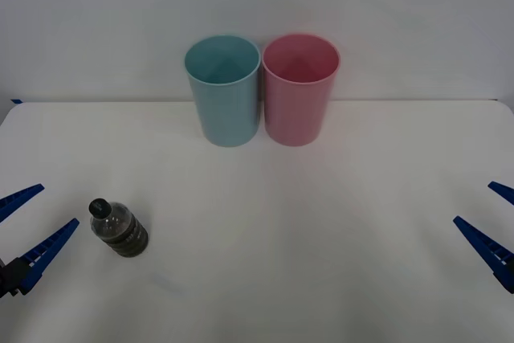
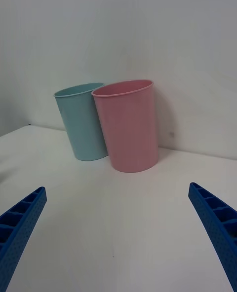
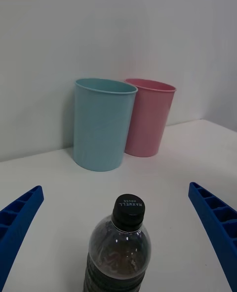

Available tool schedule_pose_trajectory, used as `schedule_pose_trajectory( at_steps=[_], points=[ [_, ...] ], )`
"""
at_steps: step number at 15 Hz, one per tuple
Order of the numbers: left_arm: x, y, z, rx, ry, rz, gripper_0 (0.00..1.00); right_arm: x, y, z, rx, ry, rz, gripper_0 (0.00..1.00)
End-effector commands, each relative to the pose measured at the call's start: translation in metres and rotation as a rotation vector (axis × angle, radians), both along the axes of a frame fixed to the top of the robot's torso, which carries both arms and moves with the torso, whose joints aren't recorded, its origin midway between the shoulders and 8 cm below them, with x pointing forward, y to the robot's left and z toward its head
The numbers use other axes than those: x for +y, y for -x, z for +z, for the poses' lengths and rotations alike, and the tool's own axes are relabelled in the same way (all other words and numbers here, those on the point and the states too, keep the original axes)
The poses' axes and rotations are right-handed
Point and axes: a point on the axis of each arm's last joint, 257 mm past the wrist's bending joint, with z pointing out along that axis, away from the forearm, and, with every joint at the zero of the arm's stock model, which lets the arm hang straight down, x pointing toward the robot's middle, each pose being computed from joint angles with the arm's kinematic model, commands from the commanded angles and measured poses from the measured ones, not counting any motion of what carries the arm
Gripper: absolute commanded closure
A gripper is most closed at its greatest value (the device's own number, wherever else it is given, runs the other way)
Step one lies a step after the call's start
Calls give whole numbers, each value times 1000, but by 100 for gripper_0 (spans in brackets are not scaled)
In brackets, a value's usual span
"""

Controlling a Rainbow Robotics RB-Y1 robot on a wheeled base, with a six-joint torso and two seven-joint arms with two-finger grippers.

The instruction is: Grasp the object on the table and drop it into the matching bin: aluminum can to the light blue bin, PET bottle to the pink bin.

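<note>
Nothing done yet. PET bottle (image 1: 119, 229) stands upright on the white desk (image 1: 305, 263), lower left of the front frame, black cap on, untouched. Left claw (image 1: 26, 229) sits at the far left edge just beside it, fingers spread wide, holding nothing; in its wrist view the bottle stands between the open fingers. Right claw (image 1: 491, 222) at the far right edge, also wide open and empty. Pink bin (image 1: 299, 88) and light blue bin (image 1: 222, 88) stand touching at upper centre. Left to do: grasp, carry, drop into pink.
</note>
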Motion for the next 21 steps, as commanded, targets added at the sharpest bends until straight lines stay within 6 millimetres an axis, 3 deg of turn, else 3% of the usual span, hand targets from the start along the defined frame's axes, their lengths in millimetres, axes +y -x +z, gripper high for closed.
schedule_pose_trajectory(
  at_steps=[1,6,10,21],
  points=[
    [0,0,0,0,0,0,0,0,0,0,0,0,0,0],
    [9,4,0,18,-6,-4,0,0,0,0,0,0,0,0],
    [16,15,-12,50,-27,11,0,0,0,0,0,0,0,0],
    [30,46,-72,172,-156,71,0,0,0,0,0,0,0,0]
  ],
)
